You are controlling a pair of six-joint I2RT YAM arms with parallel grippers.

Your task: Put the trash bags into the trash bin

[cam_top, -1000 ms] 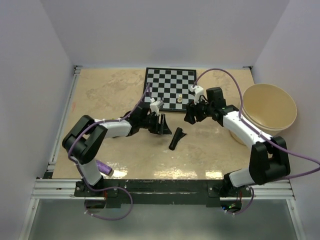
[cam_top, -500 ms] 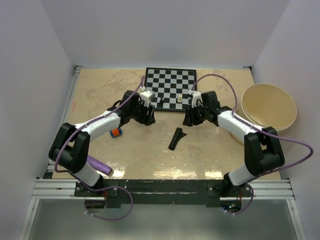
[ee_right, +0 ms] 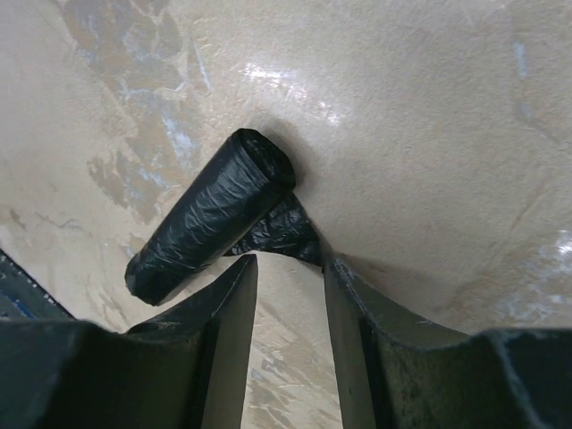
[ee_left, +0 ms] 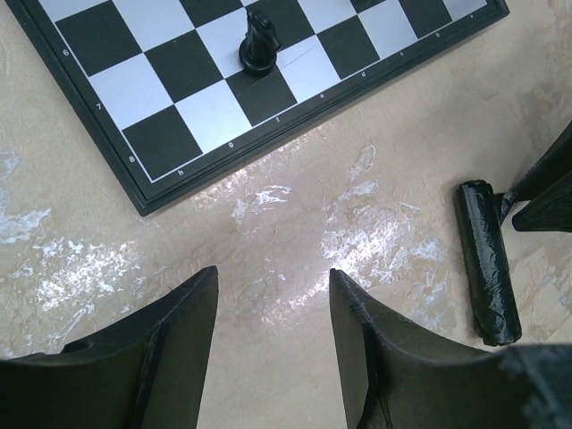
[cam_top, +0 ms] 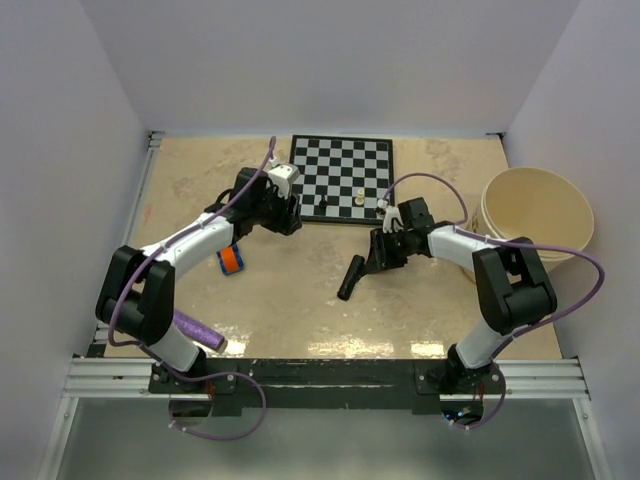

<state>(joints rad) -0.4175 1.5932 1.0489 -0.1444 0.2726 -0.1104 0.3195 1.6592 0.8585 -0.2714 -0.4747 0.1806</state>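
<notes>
The trash bag is a short black roll (cam_top: 351, 277) lying on the table in front of the chessboard. In the right wrist view the roll (ee_right: 210, 228) lies just ahead of my open right gripper (ee_right: 289, 264), with its loose flap (ee_right: 288, 234) touching the fingertips. My right gripper (cam_top: 376, 258) sits low at the roll's far end. My left gripper (ee_left: 273, 290) is open and empty, above bare table by the chessboard's near left corner (cam_top: 284, 214); its view shows the roll (ee_left: 487, 259) off to the right. The cream trash bin (cam_top: 537, 215) stands at the right.
A chessboard (cam_top: 340, 178) with a few pieces lies at the back; a black piece (ee_left: 259, 40) stands near its edge. A small orange and blue object (cam_top: 231, 260) lies left of centre. A purple textured roll (cam_top: 197, 331) lies by the left arm's base.
My left gripper has drawn back and left from the roll toward the chessboard corner, uncovering the orange and blue object. My right gripper has come down and nearer to the roll's far end.
</notes>
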